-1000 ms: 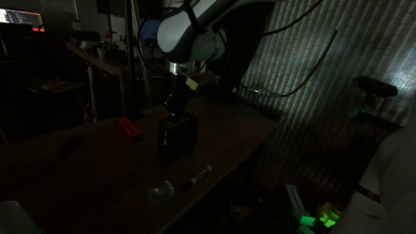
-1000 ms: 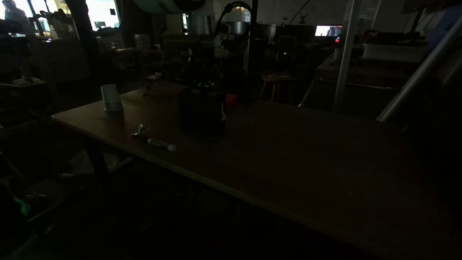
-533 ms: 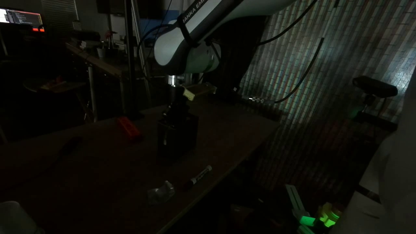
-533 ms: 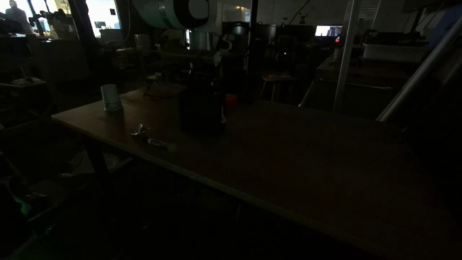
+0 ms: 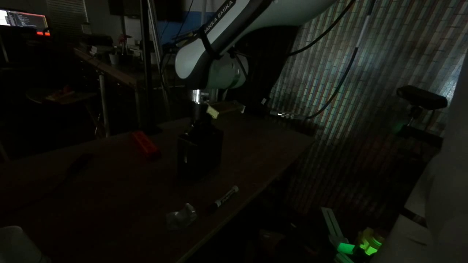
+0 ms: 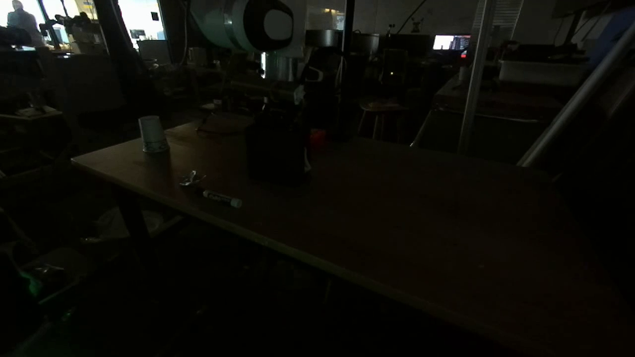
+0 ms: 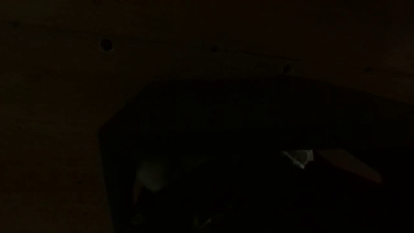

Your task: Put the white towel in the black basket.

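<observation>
The black basket (image 5: 200,155) stands upright on the table; it also shows in an exterior view (image 6: 278,153) and as a dark rim in the wrist view (image 7: 210,106). My gripper (image 5: 202,128) points down into the basket's opening, its fingertips hidden inside. It is too dark to tell whether it is open or shut. A pale patch shows in a slot in the basket's side (image 5: 185,159). Pale patches also show within the basket outline in the wrist view (image 7: 300,158). These may be the white towel, but I cannot tell; no towel shows clearly elsewhere.
On the brown table (image 6: 421,213) lie a marker (image 5: 225,197), a crumpled clear wrapper (image 5: 182,216), a red object (image 5: 145,144) and a dark cable (image 5: 78,162). A pale cup (image 6: 154,134) stands near a table end. A vertical pole (image 5: 146,73) rises behind the table.
The arm and gripper have come down, the gripper going from just above the basket to inside its opening. The pale patch in the slot now looks shorter. The basket has not moved.
</observation>
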Robot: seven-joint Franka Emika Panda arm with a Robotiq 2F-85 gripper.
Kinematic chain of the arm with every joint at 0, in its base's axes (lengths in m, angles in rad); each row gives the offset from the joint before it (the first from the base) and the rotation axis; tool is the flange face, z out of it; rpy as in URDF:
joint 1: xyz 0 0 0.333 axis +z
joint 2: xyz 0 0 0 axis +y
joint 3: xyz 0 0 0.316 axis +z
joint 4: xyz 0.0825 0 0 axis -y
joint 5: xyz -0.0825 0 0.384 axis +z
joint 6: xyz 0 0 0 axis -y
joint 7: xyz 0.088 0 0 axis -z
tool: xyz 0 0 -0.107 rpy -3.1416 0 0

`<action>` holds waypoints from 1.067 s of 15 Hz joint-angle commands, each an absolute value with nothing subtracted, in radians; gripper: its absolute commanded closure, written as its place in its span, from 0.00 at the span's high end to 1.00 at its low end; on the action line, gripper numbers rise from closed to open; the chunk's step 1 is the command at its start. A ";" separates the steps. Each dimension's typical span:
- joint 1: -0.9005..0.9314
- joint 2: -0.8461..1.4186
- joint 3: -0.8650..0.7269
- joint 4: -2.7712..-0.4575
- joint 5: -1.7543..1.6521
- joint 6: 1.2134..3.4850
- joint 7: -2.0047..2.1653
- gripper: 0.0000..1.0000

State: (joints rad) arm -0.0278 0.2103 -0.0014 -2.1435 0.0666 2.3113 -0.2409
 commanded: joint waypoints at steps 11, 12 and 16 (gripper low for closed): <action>-0.046 0.005 -0.026 -2.169 0.003 2.299 -0.236 0.00; -0.046 -0.014 -0.028 -2.170 -0.001 2.298 -0.238 0.00; -0.043 -0.087 -0.035 -2.182 0.022 2.294 -0.256 0.02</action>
